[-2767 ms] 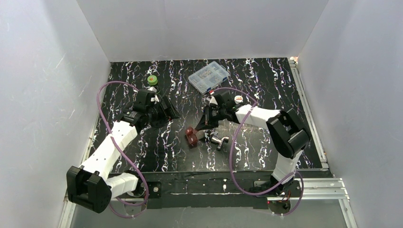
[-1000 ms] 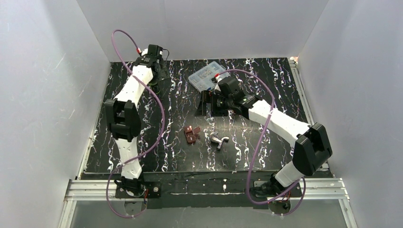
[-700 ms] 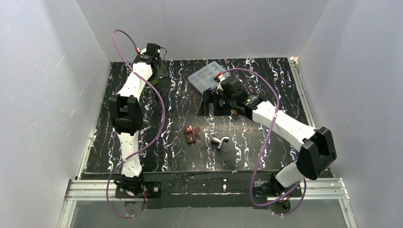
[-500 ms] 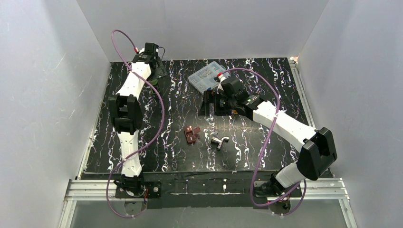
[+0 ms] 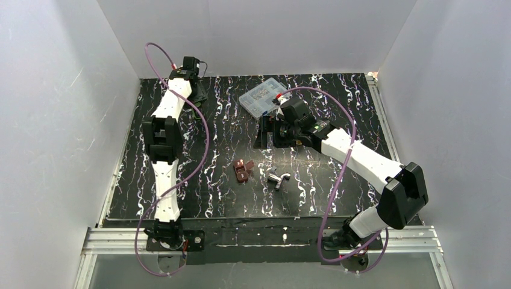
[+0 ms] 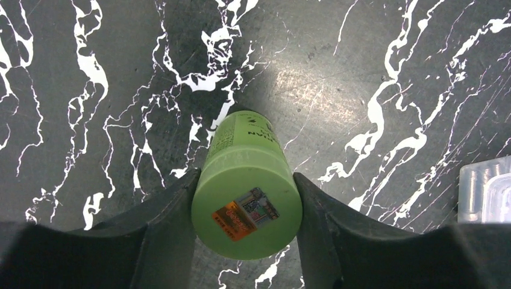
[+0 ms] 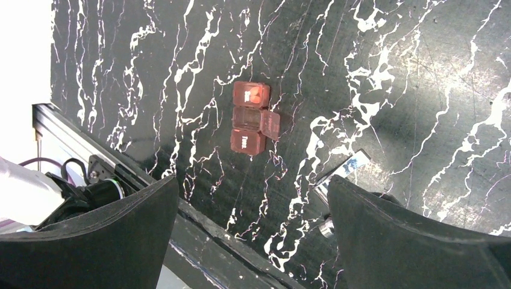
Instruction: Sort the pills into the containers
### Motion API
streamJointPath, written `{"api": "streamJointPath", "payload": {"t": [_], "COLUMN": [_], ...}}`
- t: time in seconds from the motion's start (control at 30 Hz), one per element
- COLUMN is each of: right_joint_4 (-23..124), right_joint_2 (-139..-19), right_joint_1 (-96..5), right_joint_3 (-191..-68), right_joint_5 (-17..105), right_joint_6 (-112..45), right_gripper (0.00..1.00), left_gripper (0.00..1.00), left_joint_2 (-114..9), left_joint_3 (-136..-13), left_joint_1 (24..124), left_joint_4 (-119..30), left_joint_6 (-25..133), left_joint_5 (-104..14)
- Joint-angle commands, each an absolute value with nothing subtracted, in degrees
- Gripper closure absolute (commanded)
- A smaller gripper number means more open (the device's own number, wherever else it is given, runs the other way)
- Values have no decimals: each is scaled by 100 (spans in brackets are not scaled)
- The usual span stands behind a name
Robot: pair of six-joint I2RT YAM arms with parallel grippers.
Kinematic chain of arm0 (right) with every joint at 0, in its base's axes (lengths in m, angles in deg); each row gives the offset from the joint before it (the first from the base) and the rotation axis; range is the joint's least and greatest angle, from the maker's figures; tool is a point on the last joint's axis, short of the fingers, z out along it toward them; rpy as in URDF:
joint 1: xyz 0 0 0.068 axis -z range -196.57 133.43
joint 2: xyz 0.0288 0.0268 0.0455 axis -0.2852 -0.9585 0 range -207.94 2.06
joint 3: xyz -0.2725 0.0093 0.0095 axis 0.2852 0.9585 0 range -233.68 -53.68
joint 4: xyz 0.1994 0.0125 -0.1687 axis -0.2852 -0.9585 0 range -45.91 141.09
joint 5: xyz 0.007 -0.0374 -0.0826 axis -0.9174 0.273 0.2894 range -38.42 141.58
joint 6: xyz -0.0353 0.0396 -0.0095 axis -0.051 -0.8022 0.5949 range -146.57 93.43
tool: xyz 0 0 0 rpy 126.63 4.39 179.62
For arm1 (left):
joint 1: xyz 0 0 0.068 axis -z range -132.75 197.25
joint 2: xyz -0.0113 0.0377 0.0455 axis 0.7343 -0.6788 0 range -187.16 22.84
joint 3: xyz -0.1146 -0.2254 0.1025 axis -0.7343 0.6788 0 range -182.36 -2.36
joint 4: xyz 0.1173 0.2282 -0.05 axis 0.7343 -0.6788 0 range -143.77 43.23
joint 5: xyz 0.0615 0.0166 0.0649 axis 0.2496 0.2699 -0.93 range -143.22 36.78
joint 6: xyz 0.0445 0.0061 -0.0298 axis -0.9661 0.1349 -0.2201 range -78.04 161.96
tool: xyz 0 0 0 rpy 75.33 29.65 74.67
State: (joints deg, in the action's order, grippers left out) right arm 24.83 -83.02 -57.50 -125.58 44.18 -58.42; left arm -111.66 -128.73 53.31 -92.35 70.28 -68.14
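A container with a bright green cap point(image 6: 247, 211) and green label stands upright on the black marbled table point(image 6: 373, 54). My left gripper point(image 6: 244, 201) is shut on it, both fingers point(image 6: 166, 223) pressed against the cap's sides. In the top view this gripper point(image 5: 194, 90) is at the far left of the table and hides the bottle. My right gripper point(image 7: 252, 186) hangs open and holds nothing, above the table's middle point(image 5: 263, 133). Other containers show too. The pills are too small to make out.
A red three-cell pill box point(image 7: 252, 118) with one lid open lies mid-table point(image 5: 243, 171). Beside it lie small silver pieces point(image 5: 277, 179). A clear compartment box point(image 5: 263, 96) sits at the back centre, its corner showing in the left wrist view point(image 6: 485, 189). White walls enclose the table.
My left arm has stayed stretched to the far left corner, and its jaws have closed onto the green cap. The right arm has barely shifted and stays open.
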Motion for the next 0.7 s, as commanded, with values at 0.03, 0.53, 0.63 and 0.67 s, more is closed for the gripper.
{"api": "streamJointPath", "payload": {"t": [0.03, 0.53, 0.63, 0.67], "right_joint_4": [2507, 2485, 2539, 2554], "right_joint_2": [-8130, -8220, -8238, -8244], "right_joint_1": [-5760, -5761, -5761, -5761], "right_joint_3": [-12653, -12658, -12595, -12576], "right_joint_5": [4515, 4892, 4839, 4832], "right_joint_6": [-5734, -5590, -5621, -5639], "right_gripper": [2, 2, 2, 2], "left_gripper": [69, 96, 95, 95], "left_joint_2": [-10893, -8354, -7756, -7575], "left_joint_3": [-12934, -10127, -9383, -9114], "left_joint_1": [5322, 6067, 6447, 6545], "left_joint_4": [-9469, -9436, -9392, -9325], "left_joint_6": [7006, 6844, 6971, 7053], "left_joint_5": [-6788, -6280, -6448, -6422]}}
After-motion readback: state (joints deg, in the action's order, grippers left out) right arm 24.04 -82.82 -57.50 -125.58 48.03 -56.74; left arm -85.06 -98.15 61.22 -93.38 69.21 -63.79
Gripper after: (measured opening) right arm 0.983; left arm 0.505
